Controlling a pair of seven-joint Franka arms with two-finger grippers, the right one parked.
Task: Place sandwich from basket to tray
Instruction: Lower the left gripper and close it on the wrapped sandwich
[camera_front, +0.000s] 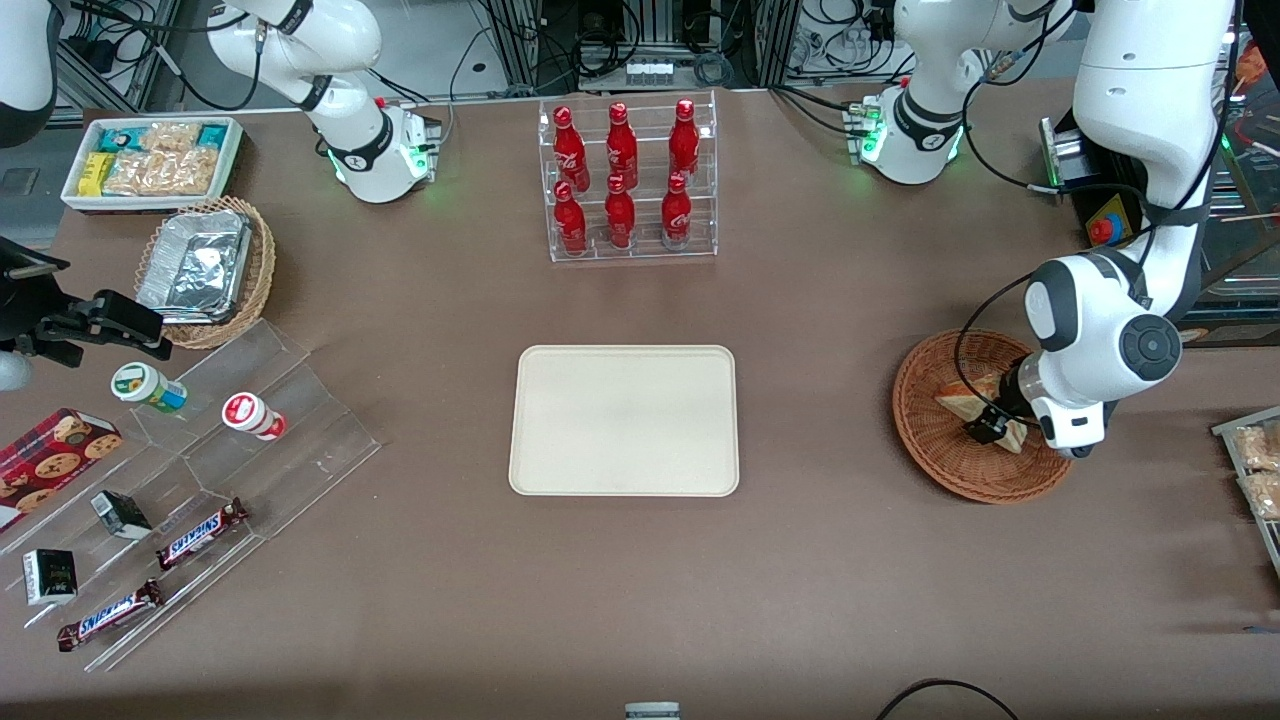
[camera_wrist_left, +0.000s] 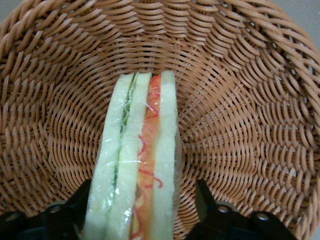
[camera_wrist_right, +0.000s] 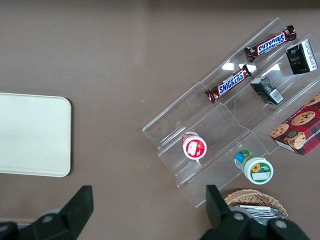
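Toward the parked arm's end of the table: a white bin of snack packets (camera_front: 150, 160), a tan wicker basket with a foil container (camera_front: 205, 270), nearer the front camera than the bin. Nearer still, a clear stepped display stand (camera_front: 230, 450) holding two small cups (camera_front: 148, 387), two Snickers bars (camera_front: 200, 532), small dark boxes (camera_front: 120, 513) and a cookie box (camera_front: 55, 450).

Mid-table: clear rack of six red bottles (camera_front: 625, 180). Nearer the camera than it, the cream tray (camera_front: 625, 420), flat, nothing on it.

Toward the working arm's end: reddish-brown wicker basket (camera_front: 940, 455), well apart from tray. Sandwich (camera_front: 965, 402) inside it, standing on edge, wrapped in clear film, white bread with green and orange-red layers showing (camera_wrist_left: 142, 160). Gripper (camera_front: 1000, 425) is down inside the basket at the sandwich. Wrist view: black fingers (camera_wrist_left: 67, 215) one on each side of the sandwich, spread apart; one sits against the bread, the other beside it with a small gap. Not clamped. Basket weave (camera_wrist_left: 250, 125) all around.
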